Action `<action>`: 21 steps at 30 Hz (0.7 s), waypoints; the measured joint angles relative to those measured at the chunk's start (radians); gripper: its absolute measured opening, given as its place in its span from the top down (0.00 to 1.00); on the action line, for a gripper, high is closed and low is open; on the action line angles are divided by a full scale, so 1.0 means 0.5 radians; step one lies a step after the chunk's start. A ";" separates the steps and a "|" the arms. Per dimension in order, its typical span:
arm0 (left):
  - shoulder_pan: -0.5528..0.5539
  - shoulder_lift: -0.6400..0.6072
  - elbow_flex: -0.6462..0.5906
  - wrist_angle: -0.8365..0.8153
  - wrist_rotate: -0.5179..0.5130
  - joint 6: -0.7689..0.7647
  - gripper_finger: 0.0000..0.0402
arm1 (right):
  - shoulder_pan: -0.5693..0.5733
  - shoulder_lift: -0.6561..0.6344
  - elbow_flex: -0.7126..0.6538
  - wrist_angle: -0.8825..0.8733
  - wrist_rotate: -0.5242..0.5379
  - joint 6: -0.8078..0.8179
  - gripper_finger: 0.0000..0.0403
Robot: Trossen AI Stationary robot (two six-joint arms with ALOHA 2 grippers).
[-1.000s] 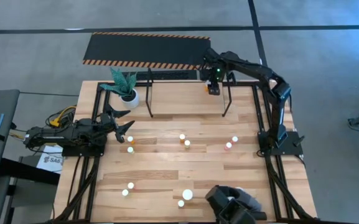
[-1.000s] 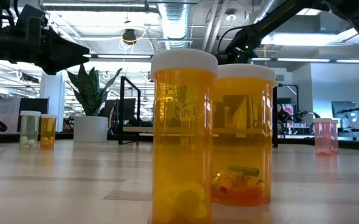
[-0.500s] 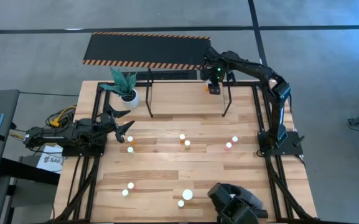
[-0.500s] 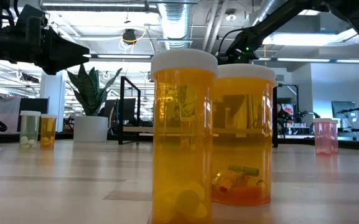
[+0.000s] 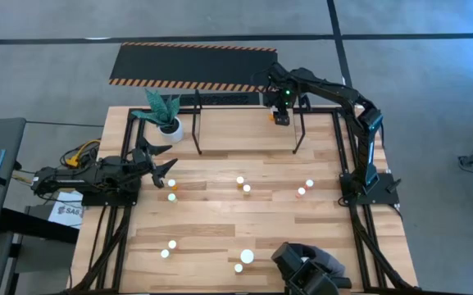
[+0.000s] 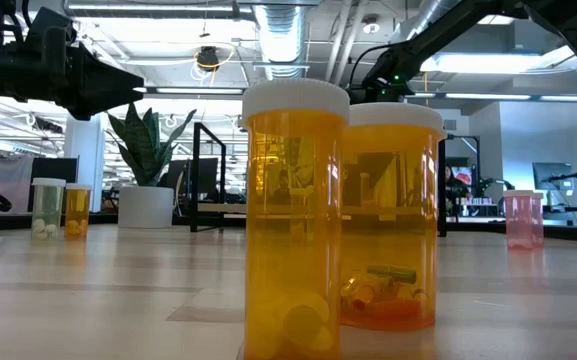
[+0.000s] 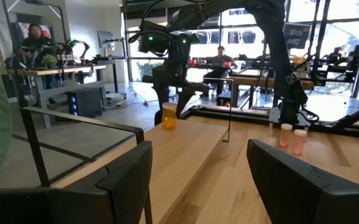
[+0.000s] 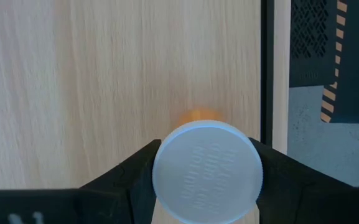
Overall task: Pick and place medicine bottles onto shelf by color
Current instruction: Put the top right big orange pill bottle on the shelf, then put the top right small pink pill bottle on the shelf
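1. If you look at the top right of the high view, you see your right gripper (image 5: 280, 109) reaching over the shelf (image 5: 197, 123) at the far end of the table (image 5: 220, 229).
2. In the right wrist view, its two dark fingers (image 8: 135, 177) press on both sides of the white cap of an orange bottle (image 8: 207, 171). The jaws are partly open, just as wide as the cap, and they have hold of it.
3. In the left wrist view, that same bottle stands on the light wood of the shelf, near the middle of the frame, right under the right gripper.
4. Your left gripper (image 5: 158, 168) sits at the left side of the high view, near the table's left edge. Its fingers (image 7: 126, 180) are spread wide and hold nothing.
5. A white plant pot (image 5: 170, 127) with green leaves stands in the upper left of the table, just beside the shelf's left end.
6. More medicine bottles (image 5: 243, 185) stand on the table. Two are in the middle, two pinkish ones (image 5: 305, 188) are to the right, and two are just beside the left gripper.
7. Four more bottles (image 5: 170, 249) sit near the bottom of the high view.
8. In the low view, two big orange bottles (image 6: 295, 215) fill the middle of the frame. A pink one (image 6: 523, 218) is far right, and two small ones (image 6: 60, 209) are far left.
9. A black striped mat (image 5: 191, 64) lies on the floor above the table in the high view.
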 joint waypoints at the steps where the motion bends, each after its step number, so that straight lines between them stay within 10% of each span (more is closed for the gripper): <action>1: 0.000 0.000 0.000 0.000 0.000 0.000 0.38 | 0.000 0.000 0.000 0.000 0.000 0.001 0.41; 21: 0.000 0.000 0.000 0.000 0.001 0.000 0.38 | -0.009 -0.003 0.022 0.018 -0.027 0.120 0.19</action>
